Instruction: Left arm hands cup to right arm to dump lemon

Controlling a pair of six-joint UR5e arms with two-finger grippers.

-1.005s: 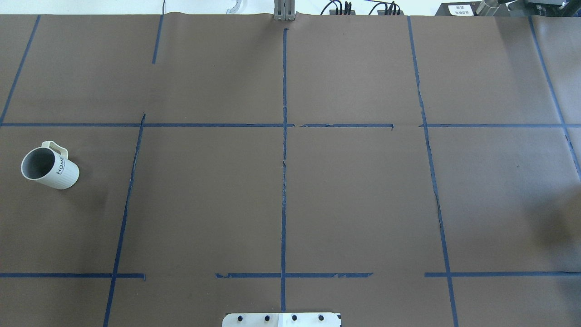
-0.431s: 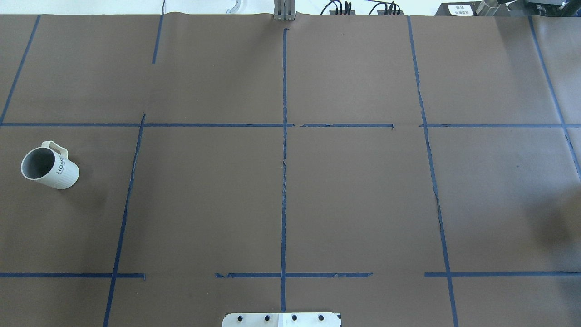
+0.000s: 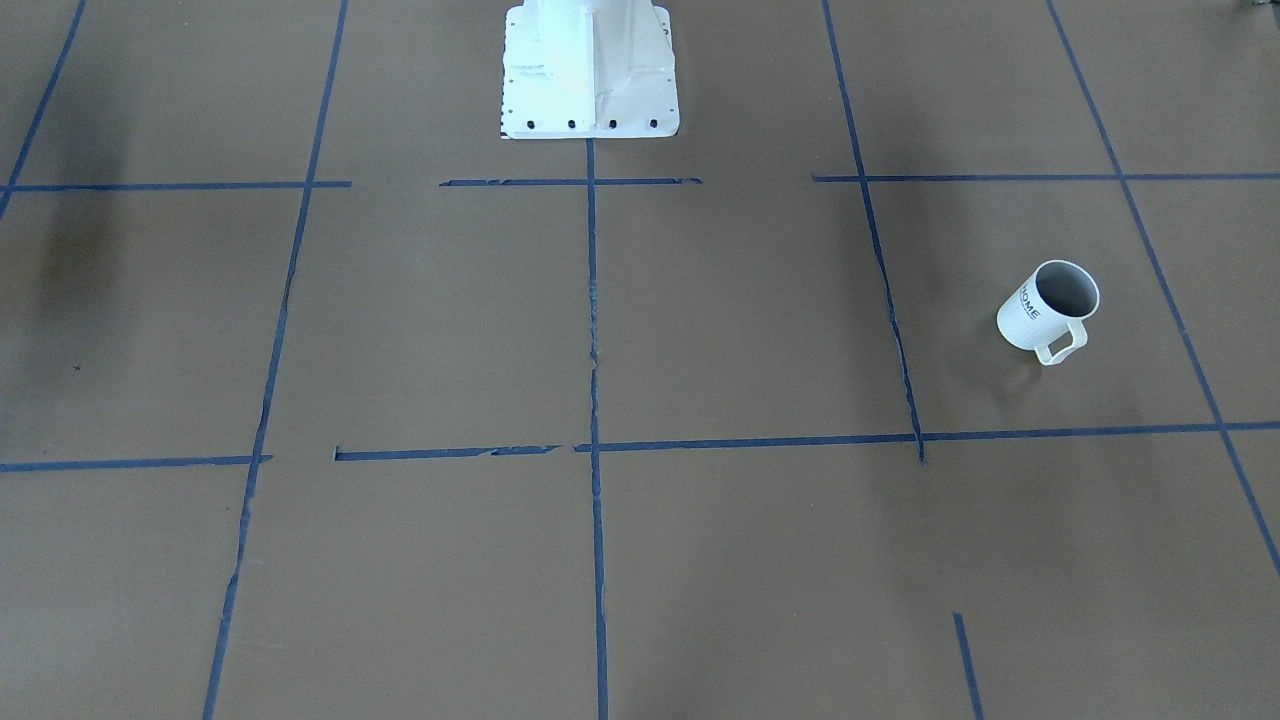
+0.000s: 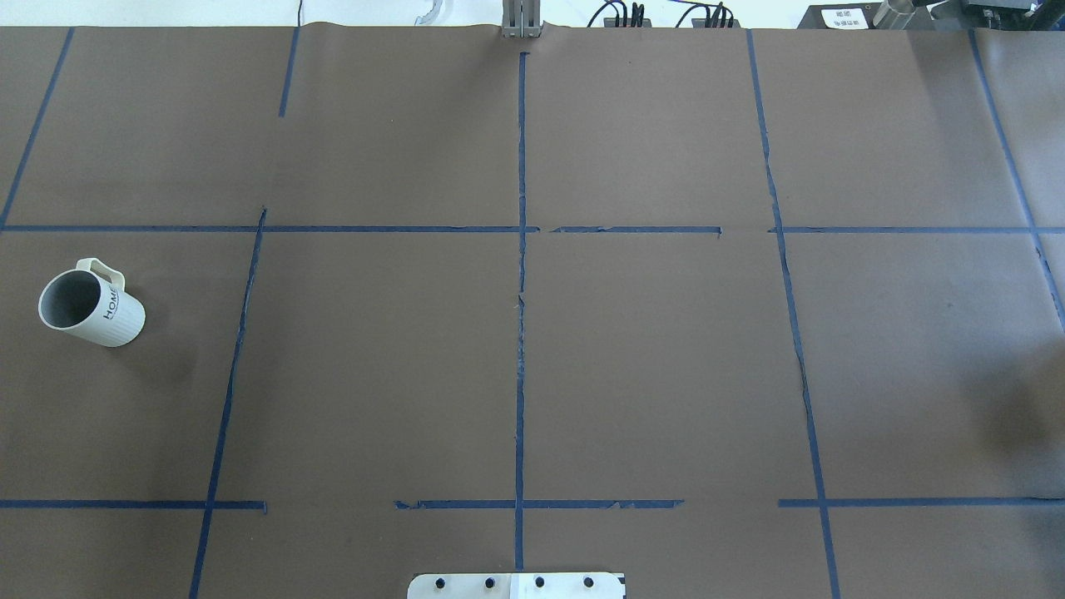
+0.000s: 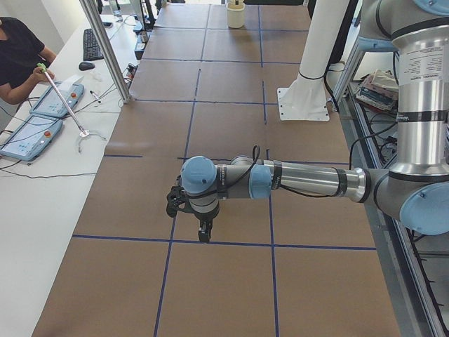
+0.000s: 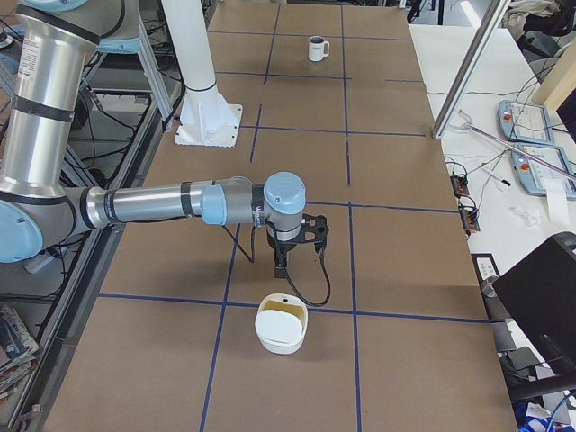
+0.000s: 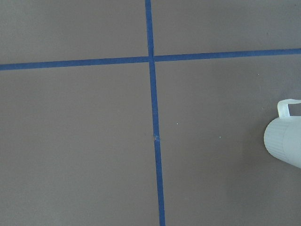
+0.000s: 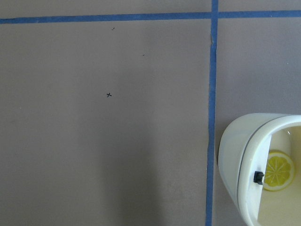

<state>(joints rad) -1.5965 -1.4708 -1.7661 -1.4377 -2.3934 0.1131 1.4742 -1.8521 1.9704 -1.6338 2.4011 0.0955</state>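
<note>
Cup [image 4: 104, 316] stands upright on the table [image 4: 649, 374]; a white bowl [image 8: 231, 141] holds a lemon [image 8: 278, 170]. I cannot tell whether the left end effector [image 5: 203, 233] or right end effector [image 6: 280, 266] is apart or together.

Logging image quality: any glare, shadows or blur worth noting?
Front-facing view: the white robot base is blown out. Overhead view: a soft shadow darkens the table at right; the cup is sharp. Left wrist view: cup cropped at the edge.

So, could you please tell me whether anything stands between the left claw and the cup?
Nothing visible does. The left claw hangs above the table, and the cup stands upright on it; the left wrist view shows only brown surface and blue tape lines beside the cup.
</note>
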